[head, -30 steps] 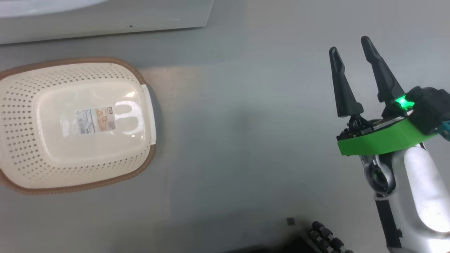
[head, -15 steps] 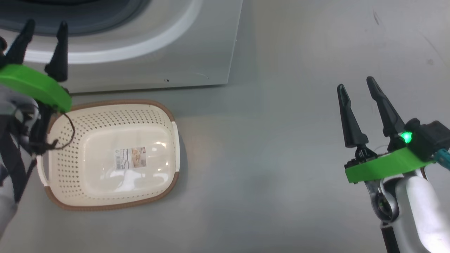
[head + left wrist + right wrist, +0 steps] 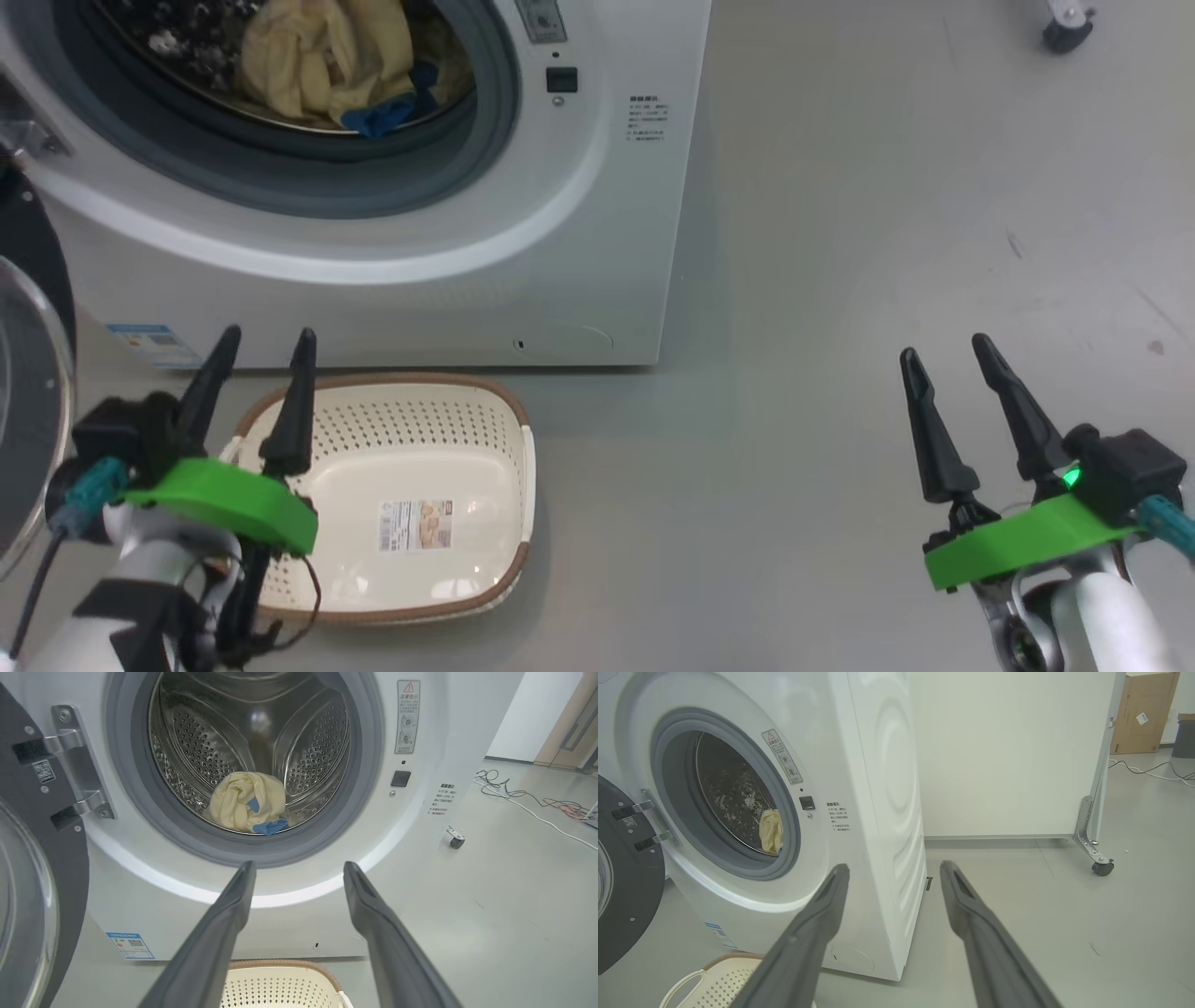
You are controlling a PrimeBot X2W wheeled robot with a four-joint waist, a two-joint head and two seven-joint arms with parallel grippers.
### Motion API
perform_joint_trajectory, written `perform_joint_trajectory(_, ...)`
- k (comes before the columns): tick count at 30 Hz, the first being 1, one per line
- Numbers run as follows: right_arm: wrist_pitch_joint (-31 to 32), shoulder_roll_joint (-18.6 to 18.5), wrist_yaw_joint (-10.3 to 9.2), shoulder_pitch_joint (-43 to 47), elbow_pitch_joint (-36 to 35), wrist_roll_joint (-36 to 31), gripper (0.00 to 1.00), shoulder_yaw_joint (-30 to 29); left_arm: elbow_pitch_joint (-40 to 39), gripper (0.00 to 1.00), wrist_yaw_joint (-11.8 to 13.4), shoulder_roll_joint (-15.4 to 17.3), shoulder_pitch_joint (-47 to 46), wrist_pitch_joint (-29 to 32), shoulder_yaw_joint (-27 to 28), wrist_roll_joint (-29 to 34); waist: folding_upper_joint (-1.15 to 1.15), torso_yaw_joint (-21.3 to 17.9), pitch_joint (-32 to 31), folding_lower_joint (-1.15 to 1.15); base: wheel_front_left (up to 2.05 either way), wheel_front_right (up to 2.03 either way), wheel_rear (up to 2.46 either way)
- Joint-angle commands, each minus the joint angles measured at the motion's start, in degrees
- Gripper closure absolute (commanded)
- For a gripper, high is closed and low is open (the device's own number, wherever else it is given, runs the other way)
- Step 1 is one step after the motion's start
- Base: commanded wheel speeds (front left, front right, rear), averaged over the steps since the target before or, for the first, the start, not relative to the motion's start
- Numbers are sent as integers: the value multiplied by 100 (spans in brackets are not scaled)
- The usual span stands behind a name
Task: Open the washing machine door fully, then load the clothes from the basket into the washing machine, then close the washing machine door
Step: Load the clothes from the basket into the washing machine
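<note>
- Cream-yellow garments with blue trim lie in the steel drum of the large white front-loading washing machine.
- The cream-white perforated plastic basket sits on the floor before it and holds nothing, so loading looks done.
- The round black-rimmed glass door is swung wide at the left.
- The left end effector hovers over the basket, with the right end effector well apart. The 2 are released and empty.
- Next: catch the door's free edge and swing it shut.

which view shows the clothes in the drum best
The left wrist view: it looks straight into the drum, so the clothes show whole, cream-yellow with blue trim. The head view cuts their top off at the frame edge; the right wrist view shows a narrow strip from the side.
</note>
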Motion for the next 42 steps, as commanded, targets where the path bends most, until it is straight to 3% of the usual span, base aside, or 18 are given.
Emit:
perform_joint_trajectory(1, -37, -107, 20, -27, -149, 41, 0, 171, -257, 0, 88, 145, 36, -62, 364, 84, -1, 160, -352, 1, 0, 0, 0)
perform_joint_trajectory(6, -37, -90, 20, 125, -115, 89, 0, 275, -710, 0, 302, -86, 791, -62, 650, 275, -1, 207, -668, 1, 0, 0, 0)
perform_joint_trajectory(13, -37, -64, 20, 328, -123, 142, 0, 278, -1095, 0, 375, -384, 1507, -62, 1042, 693, -1, 229, -900, 1, 0, 0, 0)
perform_joint_trajectory(26, -37, -1, 20, 337, -143, 188, 0, 283, -1114, 0, 32, -1029, 1937, -62, 1546, 1390, -1, 174, -957, 1, 0, 0, 0)
perform_joint_trajectory(42, -37, 18, 20, 330, -150, 159, 0, 233, -937, 0, -360, -1381, 2014, -62, 1941, 1757, -1, 135, -904, 1, 0, 0, 0)
